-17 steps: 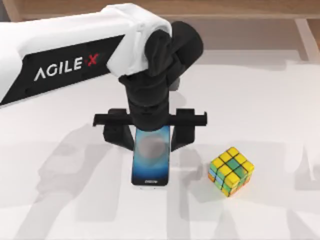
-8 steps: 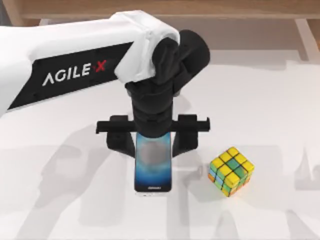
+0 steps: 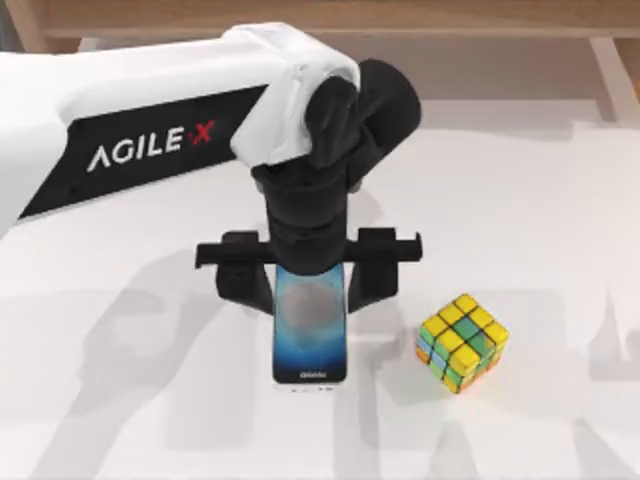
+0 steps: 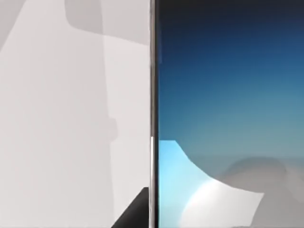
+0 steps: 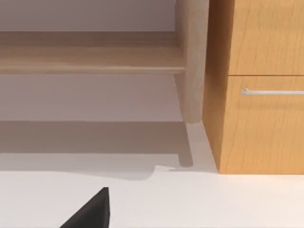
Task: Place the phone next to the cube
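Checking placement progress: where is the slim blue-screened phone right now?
In the top view the slim blue-screened phone lies near the table's middle between the left gripper's fingers, left of the mostly yellow puzzle cube with a gap.

Left arm (image 3: 150, 120) — reads "AGILE X"; phone (image 3: 310, 330) bezel text — unreadable
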You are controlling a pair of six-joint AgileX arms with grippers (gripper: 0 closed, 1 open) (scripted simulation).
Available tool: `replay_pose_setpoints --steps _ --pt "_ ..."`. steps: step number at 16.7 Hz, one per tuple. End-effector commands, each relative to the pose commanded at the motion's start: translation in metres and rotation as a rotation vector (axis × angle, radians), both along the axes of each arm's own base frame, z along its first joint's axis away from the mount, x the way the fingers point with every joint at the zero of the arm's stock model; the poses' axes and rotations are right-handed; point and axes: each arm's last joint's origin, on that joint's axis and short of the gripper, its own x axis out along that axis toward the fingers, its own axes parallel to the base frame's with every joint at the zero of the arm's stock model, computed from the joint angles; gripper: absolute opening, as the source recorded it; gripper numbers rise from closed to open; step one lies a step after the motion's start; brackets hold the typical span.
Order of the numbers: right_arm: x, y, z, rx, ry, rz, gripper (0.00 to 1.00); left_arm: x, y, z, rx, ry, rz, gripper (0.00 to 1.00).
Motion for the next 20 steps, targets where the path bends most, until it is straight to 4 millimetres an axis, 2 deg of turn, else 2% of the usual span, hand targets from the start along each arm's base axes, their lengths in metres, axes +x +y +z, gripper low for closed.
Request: replay_pose_setpoints --steps 13,20 --pt "0.0 0.0 0.0 0.0 0.0 0.0 1.0 0.0 -0.008 -0.014 -0.051 -0.048 -0.016 0.0" --pt "0.0 0.0 0.0 0.0 0.0 0.0 1.0 -0.001 -0.002 -0.04 -0.012 -0.024 -0.013 0.0"
